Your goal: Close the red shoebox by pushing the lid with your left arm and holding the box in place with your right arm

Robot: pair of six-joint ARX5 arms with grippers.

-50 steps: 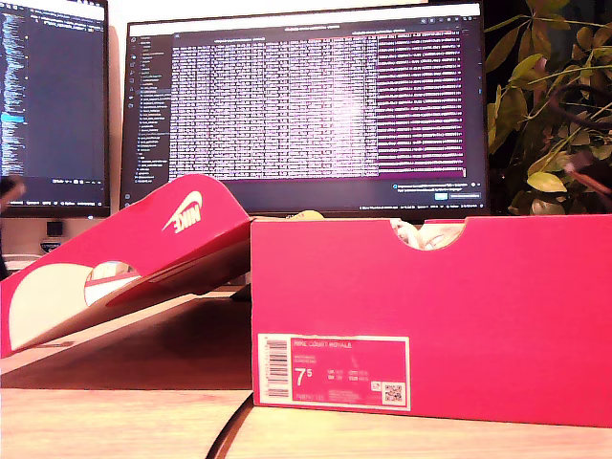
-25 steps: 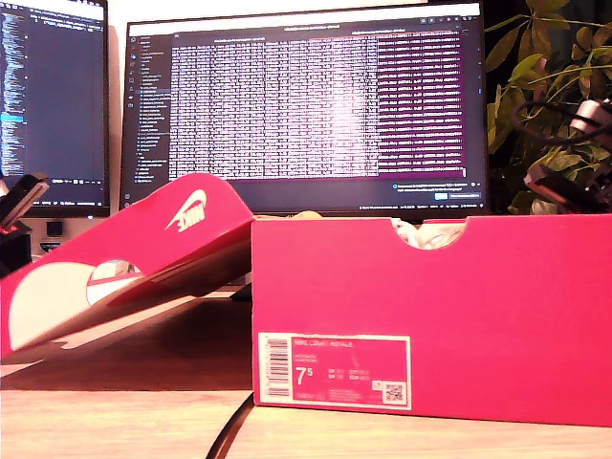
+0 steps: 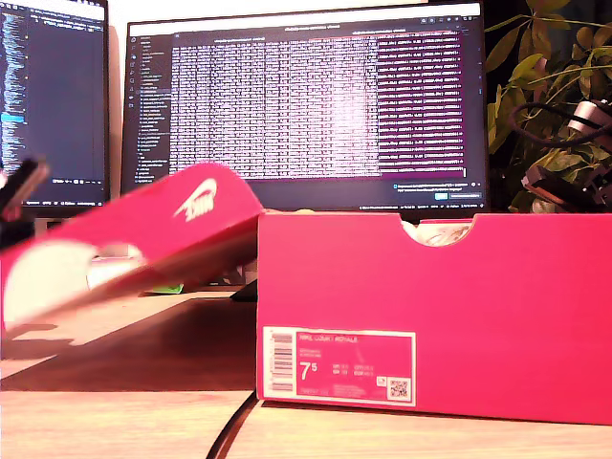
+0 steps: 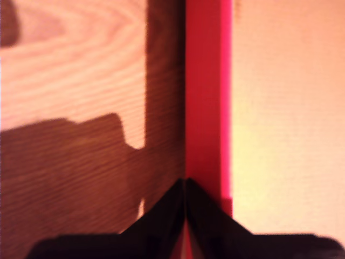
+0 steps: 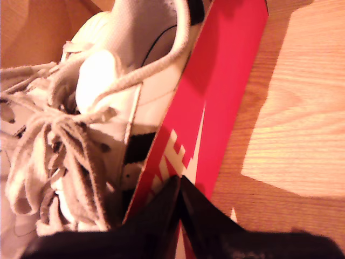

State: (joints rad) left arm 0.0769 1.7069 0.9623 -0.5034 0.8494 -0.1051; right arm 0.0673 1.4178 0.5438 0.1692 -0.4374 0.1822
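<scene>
The red shoebox (image 3: 440, 306) stands on the wooden table in the exterior view's right half. Its lid (image 3: 182, 225) hangs tilted and blurred toward the exterior view's left. My first gripper (image 4: 185, 186) is shut, its tips against the lid's red rim (image 4: 205, 97), with the lid's pale inner face (image 4: 285, 108) beside it. That arm (image 3: 21, 186) shows blurred at the exterior view's left edge. My second gripper (image 5: 179, 183) is shut and presses the box's red side wall (image 5: 215, 91), next to the white shoe (image 5: 102, 102) inside. Its arm (image 3: 559, 177) is at the exterior view's right.
Two lit monitors (image 3: 306, 105) (image 3: 53, 96) stand behind the box. A leafy plant (image 3: 545, 86) fills the exterior view's upper right. A black cable (image 3: 234, 430) runs over the table (image 3: 115, 411) in front of the box.
The lid has swung upward toward the box and is motion-blurred. The arm at the exterior view's left has moved with it. The box has shifted slightly to the exterior view's right.
</scene>
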